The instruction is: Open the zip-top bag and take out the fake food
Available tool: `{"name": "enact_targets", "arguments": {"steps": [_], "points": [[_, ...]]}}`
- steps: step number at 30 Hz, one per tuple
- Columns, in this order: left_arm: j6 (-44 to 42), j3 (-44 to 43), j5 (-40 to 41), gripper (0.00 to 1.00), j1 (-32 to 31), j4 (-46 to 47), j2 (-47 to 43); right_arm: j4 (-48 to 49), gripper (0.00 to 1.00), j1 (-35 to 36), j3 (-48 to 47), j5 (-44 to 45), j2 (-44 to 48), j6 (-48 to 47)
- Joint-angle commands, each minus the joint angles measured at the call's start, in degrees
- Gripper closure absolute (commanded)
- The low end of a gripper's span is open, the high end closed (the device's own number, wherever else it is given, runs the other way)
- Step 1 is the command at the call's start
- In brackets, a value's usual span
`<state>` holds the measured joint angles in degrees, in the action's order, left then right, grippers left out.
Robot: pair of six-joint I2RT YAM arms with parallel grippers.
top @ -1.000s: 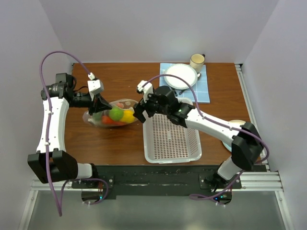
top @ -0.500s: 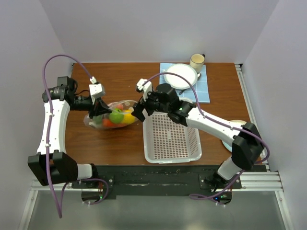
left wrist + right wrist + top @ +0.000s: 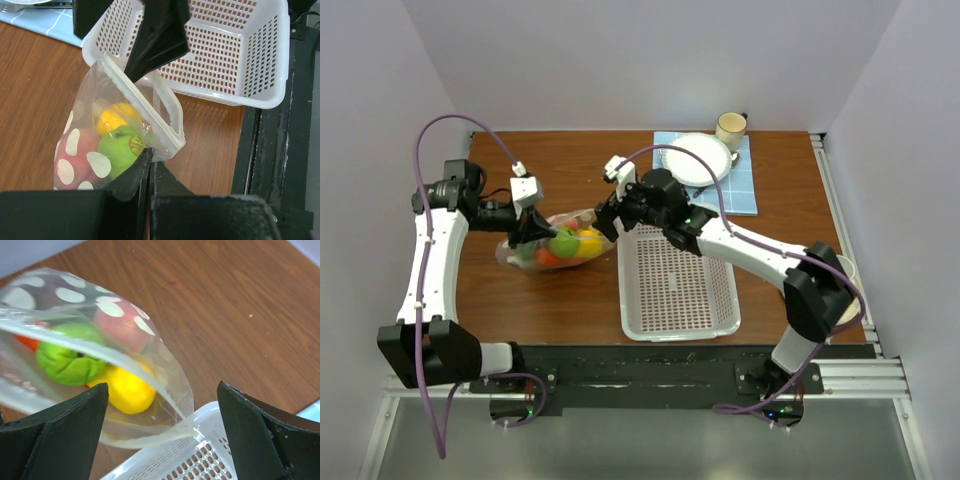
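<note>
Zip-top bag (image 3: 556, 242) is held up above the wooden table (image 3: 570, 300) left of centre in the top view, its long axis running left to right across the frame, the mouth pointing right toward the white perforated basket (image 3: 678, 332). In the left wrist view the zip rim is standing apart as an open loop. The dotted, closed end is pointing to the lower left of that frame. Left gripper (image 3: 150, 156) is clenched on the bag's plastic just under the zip rim, fingers pressed together on the film. Right gripper (image 3: 160, 390) is released, jaws spread wide either side of the bag's mouth corner and gripping nothing. That corner is in the air above the basket rim at the lower middle of the right wrist view. Fake food is all sitting inside the bag: green apple (image 3: 67, 360), yellow pear (image 3: 127, 390), pink peach (image 3: 120, 325), a sliver of orange carrot (image 3: 27, 342). The basket is holding nothing. Plate (image 3: 698, 158) and mug (image 3: 731, 127) are sitting on and beside the blue mat (image 3: 750, 190) at upper right, well apart from the bag
</note>
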<state>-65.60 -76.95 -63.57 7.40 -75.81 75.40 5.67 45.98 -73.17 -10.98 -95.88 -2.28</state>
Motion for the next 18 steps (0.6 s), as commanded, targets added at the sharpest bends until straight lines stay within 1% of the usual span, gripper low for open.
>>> {"name": "enact_targets", "arguments": {"steps": [1,2,5,6,7,8,9,10,11,12,14,16,17,18], "points": [[-0.4,0.9,-0.7,1.00,-0.3,0.4,-2.7,2.0,0.12,-0.6,-4.6,-0.6,-3.1,1.1],[-0.4,1.2,-0.6,1.00,-0.3,0.4,-2.7,1.8,0.15,-0.8,-5.0,-1.1,-3.7,1.2],[-0.1,1.4,-0.7,1.00,-0.4,0.4,-2.9,1.6,0.46,-1.5,-6.1,-3.5,-5.5,1.8],[0.1,1.4,-0.6,1.00,-0.4,0.4,-3.1,1.3,0.64,-1.5,-6.7,-3.9,-6.2,1.8],[0.2,1.4,-0.3,1.00,-0.4,0.4,-3.2,1.2,0.71,-1.5,-6.8,-4.7,-6.3,1.8],[0.6,0.8,-0.2,0.92,-0.5,0.4,-3.2,1.2,0.78,-1.5,-7.0,-5.3,-6.4,1.8],[2.0,0.1,0.7,0.84,-0.4,0.5,-2.9,1.1,0.91,-1.5,-7.3,-5.5,-6.4,1.9],[3.4,-0.9,1.3,0.76,-0.5,0.5,-1.7,1.0,0.96,-1.5,-7.3,-5.6,-6.4,1.8],[4.9,-4.1,2.0,0.59,-0.4,0.5,-0.8,1.0,0.98,-1.5,-7.5,-5.6,-6.4,3.5],[8.4,-6.2,3.5,0.54,-0.3,0.4,0.3,1.0,0.98,-1.5,-7.6,-5.9,-6.3,3.8],[10.9,-12.0,3.9,0.54,0.0,0.4,2.4,1.0,0.98,-1.5,-7.6,-6.5,-6.1,4.6],[12.5,-15.2,2.9,0.51,0.2,0.4,2.3,1.1,0.97,-1.5,-7.6,-7.0,-6.0,5.4],[14.1,-18.4,2.3,0.47,0.2,0.5,2.1,1.1,0.96,-1.4,-7.6,-7.5,-5.9,5.6],[14.9,-19.8,0.7,0.45,0.2,0.5,2.2,1.1,0.96,-1.4,-7.7,-7.7,-6.0,5.9]]}}
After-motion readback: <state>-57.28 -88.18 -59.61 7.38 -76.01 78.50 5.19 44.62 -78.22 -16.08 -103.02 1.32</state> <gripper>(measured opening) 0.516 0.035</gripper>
